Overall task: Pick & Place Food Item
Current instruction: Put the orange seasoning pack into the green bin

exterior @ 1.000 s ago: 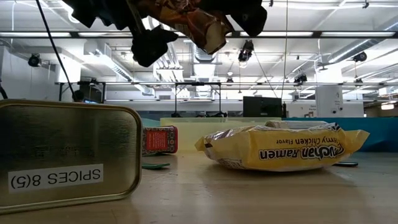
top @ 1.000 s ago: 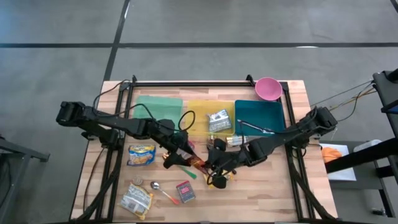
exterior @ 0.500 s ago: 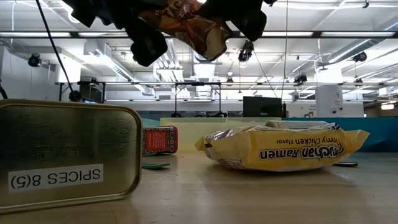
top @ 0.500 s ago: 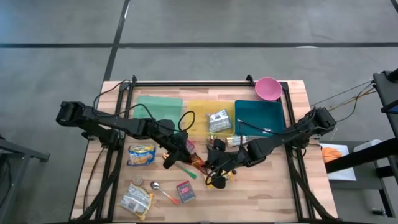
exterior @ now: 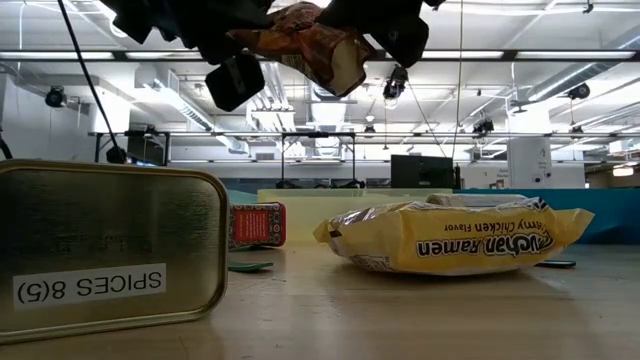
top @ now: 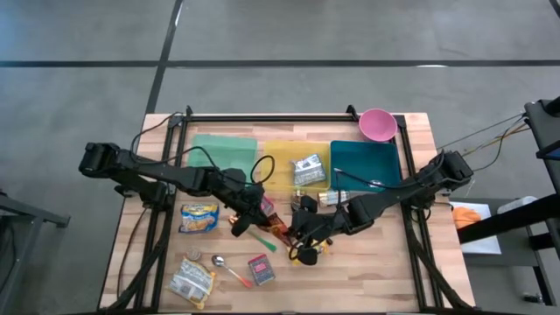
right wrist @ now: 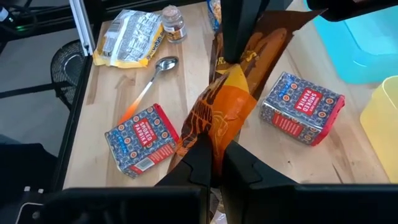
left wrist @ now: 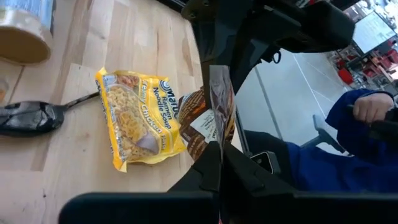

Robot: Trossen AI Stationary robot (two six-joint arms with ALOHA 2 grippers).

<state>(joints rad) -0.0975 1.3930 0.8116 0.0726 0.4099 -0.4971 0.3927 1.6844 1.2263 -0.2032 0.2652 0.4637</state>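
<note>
A brown and orange snack packet (top: 276, 228) hangs in the air over the table's middle, held at both ends. My left gripper (top: 262, 215) comes from the table's left and is shut on the packet's brown end. My right gripper (top: 295, 234) comes from the right and is shut on its orange end. The low view shows the packet (exterior: 300, 40) crumpled between the two grippers, well above the table. In the right wrist view the packet (right wrist: 233, 93) stretches away from my right gripper (right wrist: 213, 148) toward the left arm's finger (right wrist: 239, 28). My left gripper pinches the packet's brown end (left wrist: 216, 121) between its two fingers, coming from the table's left and slanting down. That end stands edge-on between the fingers, clear of the table. My right gripper pinches the packet's orange end (right wrist: 208, 127) between its two fingers, coming from the table's right and slanting down. The packet runs away from the fingers toward the other gripper, creased in its middle and lifted clear.
Green (top: 223, 149), yellow (top: 278, 162) and teal (top: 363, 162) trays line the far side, with a pink bowl (top: 377, 124) behind. A ramen pack (top: 199, 217), a silver packet (top: 194, 280), a spoon (top: 229, 269), red boxes (right wrist: 143, 140) (right wrist: 301, 109) and a spice tin (exterior: 100, 250) lie around. A person in blue (left wrist: 348, 149) sits beyond the table.
My left gripper has shut on the packet's brown end and taken hold, staying where it was. The packet has been pulled a little more level between the two grippers.
</note>
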